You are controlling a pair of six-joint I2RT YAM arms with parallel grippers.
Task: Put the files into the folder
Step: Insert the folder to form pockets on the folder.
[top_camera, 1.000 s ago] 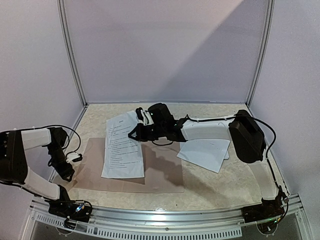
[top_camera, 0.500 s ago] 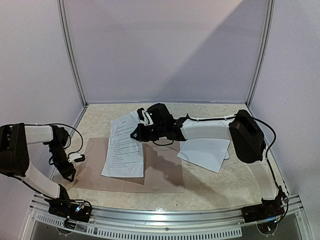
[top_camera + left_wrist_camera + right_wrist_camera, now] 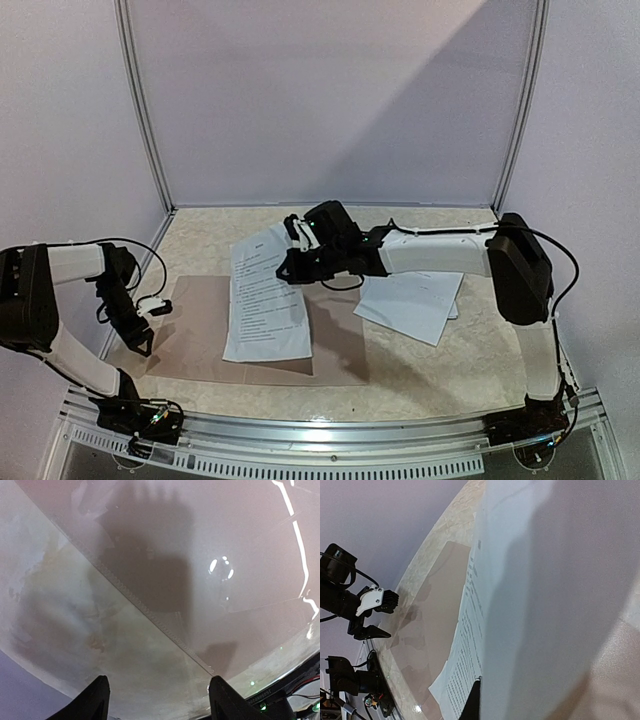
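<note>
Printed sheet [image 3: 268, 305] is held over open folder [image 3: 195, 338]; more sheets [image 3: 410, 305] apparently beside.

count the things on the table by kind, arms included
folder: 1
printed sheet, pinched by the right end effector: 1
pile of white sheets: 1, too stacked to count its sheets
robot arms: 2 (left arm, right arm)
total: 5
</note>
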